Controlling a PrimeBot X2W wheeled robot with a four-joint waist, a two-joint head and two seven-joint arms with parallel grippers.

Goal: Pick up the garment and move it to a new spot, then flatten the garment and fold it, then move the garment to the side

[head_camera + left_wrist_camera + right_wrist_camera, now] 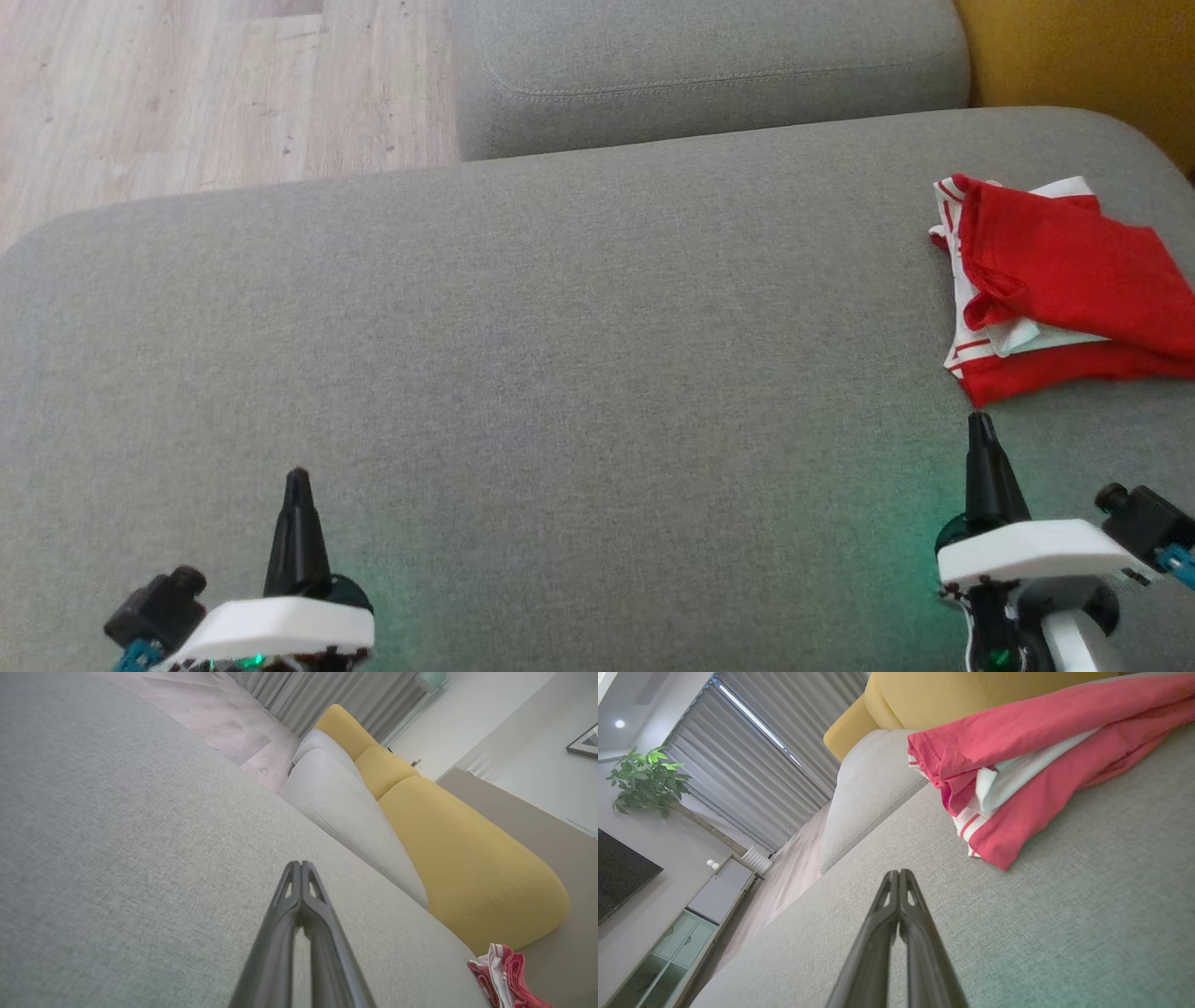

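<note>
So the big grey sofa seat [560,373] carries the red-and-white garment [1074,280], folded at its far right with its long side running left to right and off the edge of the head view. Your right fingers [982,453] are pressed together, tips just short of its near left corner, pointing straight at it. Your left fingers [297,509], also together, sit well apart from it at the near left, so I'd say the right arm's your reach.

garment [1064,280] 1 | left hand [297,478], right hand [978,422]: 2 | grey cushions [560,327] [700,65] 2
</note>
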